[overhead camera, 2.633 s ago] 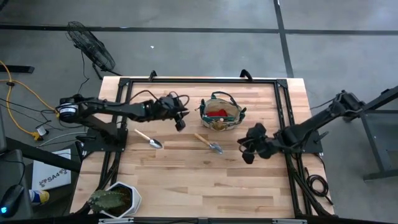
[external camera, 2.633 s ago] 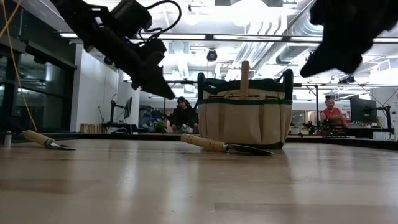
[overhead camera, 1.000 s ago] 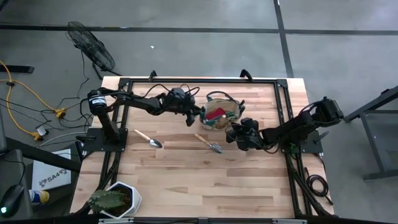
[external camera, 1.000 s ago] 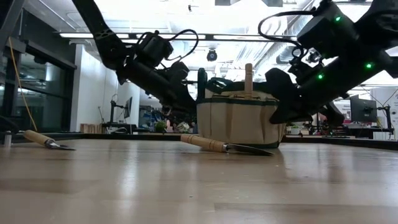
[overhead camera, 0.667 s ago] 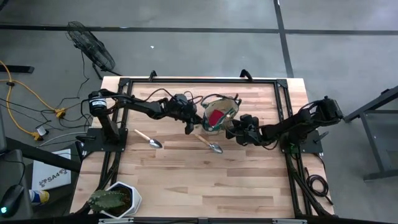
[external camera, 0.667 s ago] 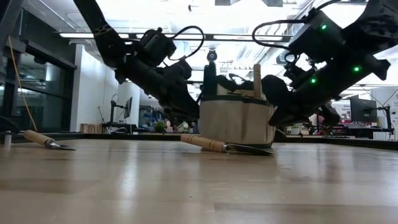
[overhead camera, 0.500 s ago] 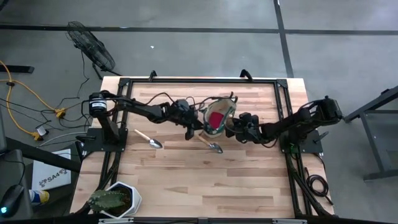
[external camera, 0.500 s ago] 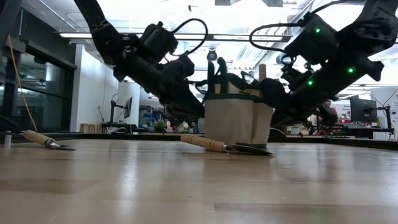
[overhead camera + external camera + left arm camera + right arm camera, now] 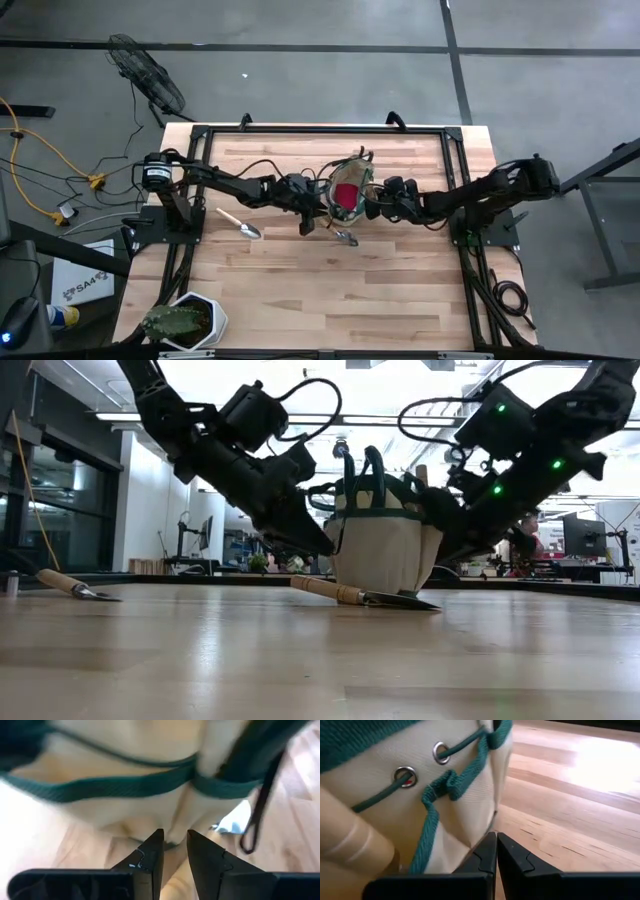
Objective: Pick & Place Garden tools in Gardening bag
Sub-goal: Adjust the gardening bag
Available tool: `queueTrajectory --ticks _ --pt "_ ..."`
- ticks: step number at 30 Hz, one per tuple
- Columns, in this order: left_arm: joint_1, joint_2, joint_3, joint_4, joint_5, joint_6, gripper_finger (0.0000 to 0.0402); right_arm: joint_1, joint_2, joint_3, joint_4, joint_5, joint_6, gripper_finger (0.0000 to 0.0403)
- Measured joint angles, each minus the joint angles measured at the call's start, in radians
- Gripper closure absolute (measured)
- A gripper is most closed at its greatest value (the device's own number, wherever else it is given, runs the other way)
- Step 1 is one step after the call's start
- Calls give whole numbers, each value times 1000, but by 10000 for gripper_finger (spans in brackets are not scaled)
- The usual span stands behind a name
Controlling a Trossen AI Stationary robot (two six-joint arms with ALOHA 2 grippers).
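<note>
Gardening bag (image 9: 345,190) near the middle of the counter (image 9: 330,290), squeezed narrow between two hands, a red lump (image 9: 347,192) showing inside. Left hand (image 9: 309,222) presses its left side, fingers (image 9: 150,862) narrowly parted with nothing between them. Right hand (image 9: 375,203) meets its right side, fingers (image 9: 487,855) pressed together against the cloth. One trowel (image 9: 336,231) lies touching the bag's front; another trowel (image 9: 239,223) lies well apart to the left.

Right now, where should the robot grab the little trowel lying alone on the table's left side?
By its wooden handle, coming straight down from above. The trowel lies flat on the table, apart from everything. The handle is round and thick enough to pinch across, while the blade sits thin against the wood.
</note>
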Motion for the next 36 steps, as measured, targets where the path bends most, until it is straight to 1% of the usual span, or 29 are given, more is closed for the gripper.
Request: queueTrajectory --ticks 5,8,11,15,17,22,26,31,34,36 --pt "14 -8 0 -67 -25 -6 320 46 -106 0 -129 1 52 398" --pt "20 -25 0 -106 -78 11 320 97 -168 0 -171 -2 83 398" --pt "32 -55 0 -128 -155 40 320 166 -217 0 -170 -2 94 398" --pt "48 -81 0 -142 -297 66 320 271 -247 0 -133 8 116 398" --pt "62 -82 0 -123 -330 88 320 325 -240 0 -79 26 115 398" --pt "109 -72 0 -70 -306 108 320 436 -163 0 95 73 42 398" --pt "148 -71 0 -26 -278 107 320 491 -72 0 252 135 -24 398" --pt "191 -71 0 32 -188 108 320 498 95 3 504 138 -130 398" --pt "206 -71 0 58 -165 108 320 496 206 38 624 153 -210 398" --pt "212 -71 0 76 -154 108 320 490 271 81 670 165 -267 398"
